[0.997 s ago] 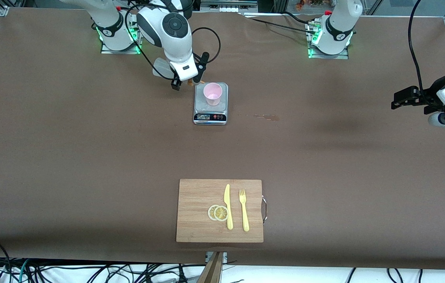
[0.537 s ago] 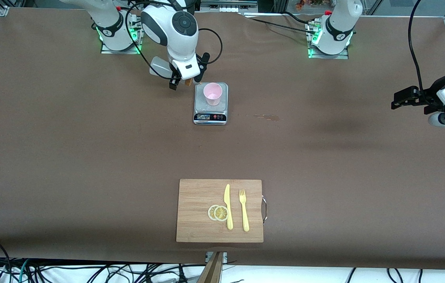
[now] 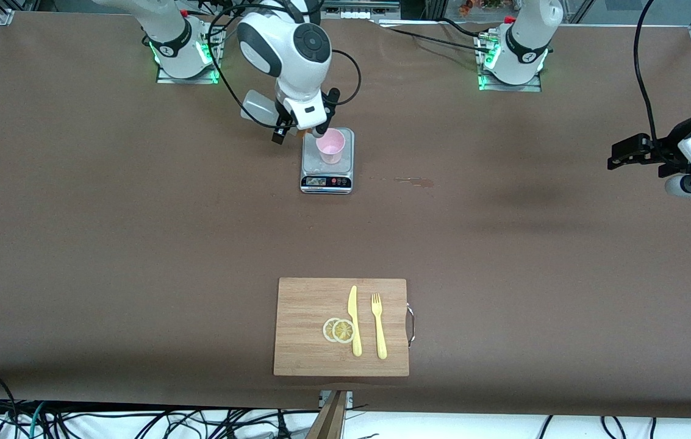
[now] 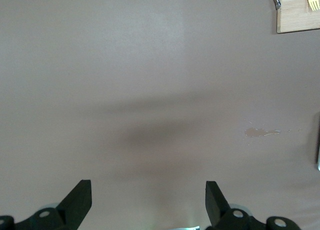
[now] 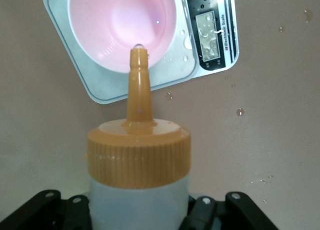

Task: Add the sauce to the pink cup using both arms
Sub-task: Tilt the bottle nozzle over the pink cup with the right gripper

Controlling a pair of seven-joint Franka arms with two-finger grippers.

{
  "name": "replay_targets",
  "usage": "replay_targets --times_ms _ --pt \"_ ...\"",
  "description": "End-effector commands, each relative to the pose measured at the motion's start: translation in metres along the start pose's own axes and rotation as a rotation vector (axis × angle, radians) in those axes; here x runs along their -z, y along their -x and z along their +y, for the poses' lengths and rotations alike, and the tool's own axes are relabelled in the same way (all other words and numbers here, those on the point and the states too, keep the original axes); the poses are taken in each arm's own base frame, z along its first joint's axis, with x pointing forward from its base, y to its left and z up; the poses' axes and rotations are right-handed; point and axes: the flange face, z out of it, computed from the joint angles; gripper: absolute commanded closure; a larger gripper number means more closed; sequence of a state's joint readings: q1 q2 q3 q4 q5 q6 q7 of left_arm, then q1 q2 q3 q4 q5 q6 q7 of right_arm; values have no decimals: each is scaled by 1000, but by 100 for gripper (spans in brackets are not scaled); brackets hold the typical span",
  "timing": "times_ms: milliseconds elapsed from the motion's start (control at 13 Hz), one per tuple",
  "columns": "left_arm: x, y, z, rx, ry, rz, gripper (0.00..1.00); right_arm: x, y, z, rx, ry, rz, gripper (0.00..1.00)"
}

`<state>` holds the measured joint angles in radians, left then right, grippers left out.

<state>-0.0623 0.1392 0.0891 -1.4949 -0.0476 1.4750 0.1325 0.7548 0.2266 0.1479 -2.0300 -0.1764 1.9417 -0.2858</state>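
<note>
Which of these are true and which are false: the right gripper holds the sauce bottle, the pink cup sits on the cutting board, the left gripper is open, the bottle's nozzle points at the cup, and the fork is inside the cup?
1. The right gripper holds the sauce bottle. True.
2. The pink cup sits on the cutting board. False: it stands on the kitchen scale, farther from the front camera than the board.
3. The left gripper is open. True: it waits, holding nothing, over bare table toward the left arm's end.
4. The bottle's orange nozzle points at the cup. True: its tip is at the cup's rim.
5. The fork is inside the cup. False: it lies on the cutting board beside the knife.
</note>
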Motion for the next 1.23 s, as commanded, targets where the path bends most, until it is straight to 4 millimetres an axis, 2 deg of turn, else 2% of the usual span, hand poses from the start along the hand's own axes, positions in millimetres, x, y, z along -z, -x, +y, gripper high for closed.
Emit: replay_targets --times_ms 0,383,537,690,843,1150 --pt "6 -2 0 -22 -3 -4 0 4 -8 -5 0 19 -38 100" --pt "5 -2 0 -22 -2 -5 0 1 -8 -8 10 36 -75 100" --pt "5 -2 0 -22 -2 -5 0 9 -9 -6 5 39 -59 100" --pt "5 -2 0 -22 -2 -5 0 23 -8 -2 -4 41 -39 100" --pt "5 -2 -1 -21 -2 -5 0 47 2 4 -19 43 -3 100" --pt "5 -2 -1 -21 -2 -5 0 93 45 45 -61 -48 132 100"
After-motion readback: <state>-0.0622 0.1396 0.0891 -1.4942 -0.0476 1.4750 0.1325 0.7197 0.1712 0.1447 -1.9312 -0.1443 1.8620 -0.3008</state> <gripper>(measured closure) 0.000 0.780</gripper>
